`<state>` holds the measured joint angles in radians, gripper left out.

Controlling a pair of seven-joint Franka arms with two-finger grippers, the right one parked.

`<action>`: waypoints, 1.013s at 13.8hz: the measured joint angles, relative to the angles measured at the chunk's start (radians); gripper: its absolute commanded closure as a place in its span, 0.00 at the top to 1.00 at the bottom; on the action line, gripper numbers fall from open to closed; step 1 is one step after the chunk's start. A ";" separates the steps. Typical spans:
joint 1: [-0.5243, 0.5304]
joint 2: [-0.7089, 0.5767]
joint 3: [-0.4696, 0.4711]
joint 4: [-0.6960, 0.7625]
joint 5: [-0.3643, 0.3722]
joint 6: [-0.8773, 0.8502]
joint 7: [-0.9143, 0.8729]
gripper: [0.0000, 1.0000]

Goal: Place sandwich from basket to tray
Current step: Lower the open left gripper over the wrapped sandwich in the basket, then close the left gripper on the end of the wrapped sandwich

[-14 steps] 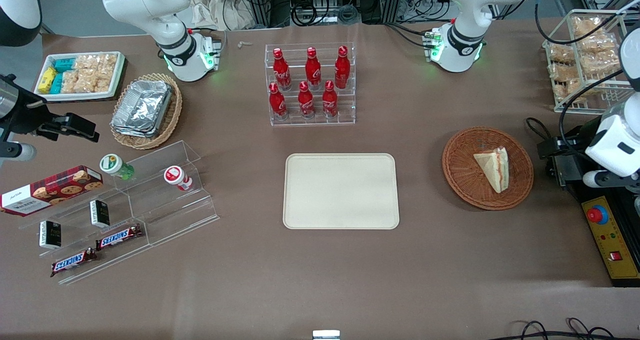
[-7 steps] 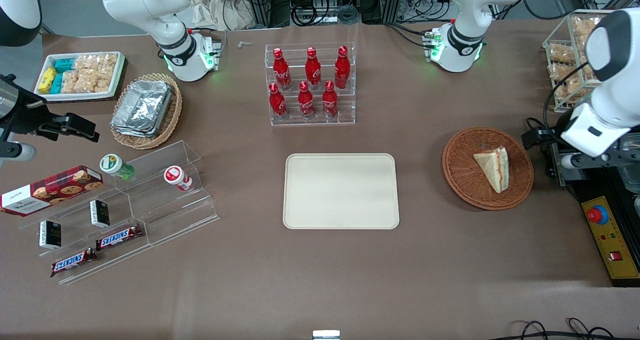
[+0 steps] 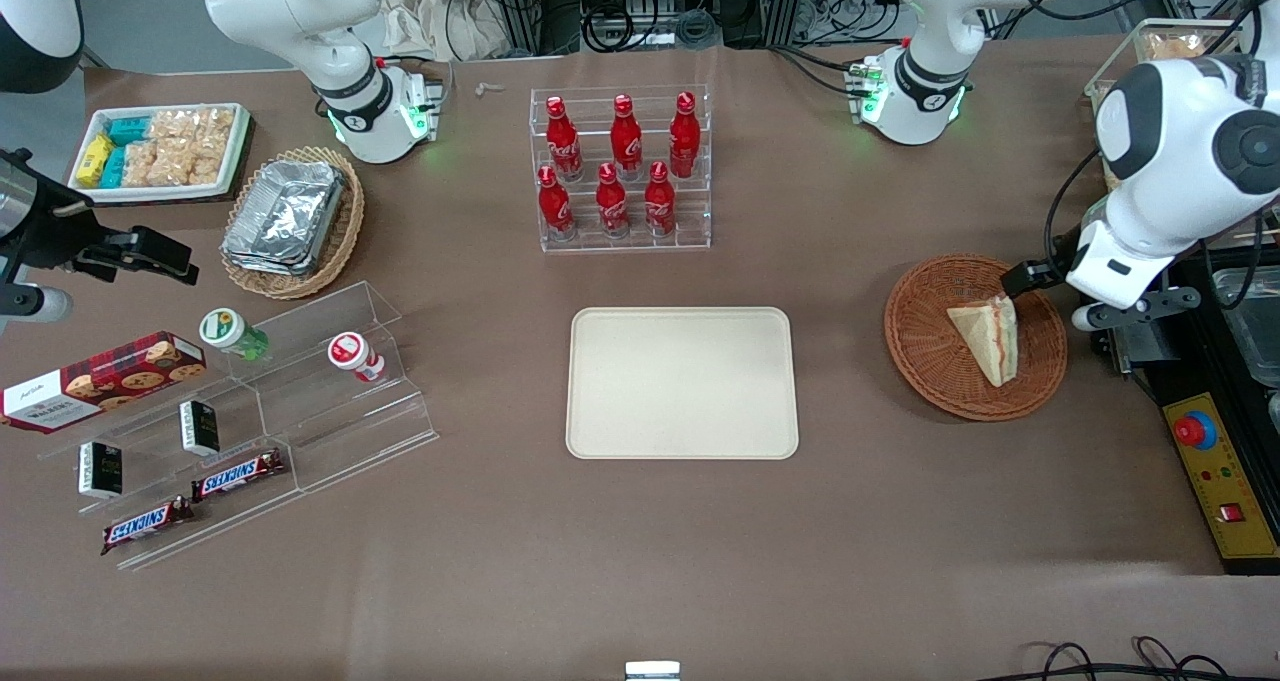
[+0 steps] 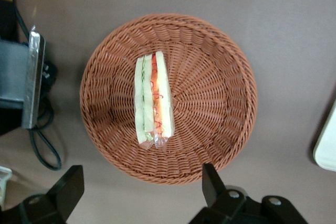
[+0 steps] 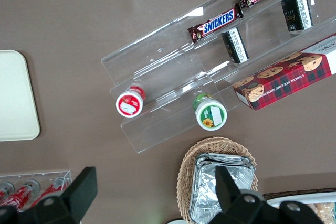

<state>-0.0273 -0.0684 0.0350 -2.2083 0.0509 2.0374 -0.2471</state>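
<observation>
The sandwich (image 4: 153, 100) lies in the basket (image 4: 220, 103), a wrapped wedge on its side with its red and green filling edge turned up toward the wrist camera, directly beneath the gripper (image 4: 143, 190), which hangs above the basket with its two dark fingers (image 4: 68, 184) spread wide and holding nothing. In the front view the gripper (image 3: 1030, 279) sits over the basket's (image 3: 930, 361) rim at the edge away from the front camera, just beside the sandwich's (image 3: 985, 336) blunt end without touching it. The tray (image 3: 682, 382) lies flat and bare, well apart from the gripper toward the parked arm's end, with open tabletop between it and the basket. Everything rests on a brown table (image 3: 640, 541). Past its edge farthest from the front camera are tangled cables and frame legs. Close to the gripper, toward the working arm's end, a black and yellow control box (image 3: 1215, 476) with a red button sits at the table's edge, and a wire rack (image 3: 1130, 111) of bagged snacks stands farther from the front camera. A clear rack of red bottles (image 3: 620, 166) stands farther from the front camera than the tray.
</observation>
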 measured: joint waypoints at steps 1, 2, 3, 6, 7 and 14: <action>0.000 0.021 -0.001 -0.005 0.000 0.015 -0.036 1.00; 0.000 0.045 -0.001 -0.006 0.000 0.029 -0.069 1.00; 0.000 0.070 -0.002 -0.007 0.000 0.038 -0.103 1.00; -0.001 0.145 -0.003 -0.008 0.006 0.066 -0.214 1.00; -0.001 0.167 -0.003 -0.008 0.013 0.077 -0.245 1.00; 0.001 0.239 -0.002 -0.056 0.047 0.194 -0.295 1.00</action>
<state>-0.0258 0.1706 0.0335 -2.2647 0.0981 2.2312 -0.5425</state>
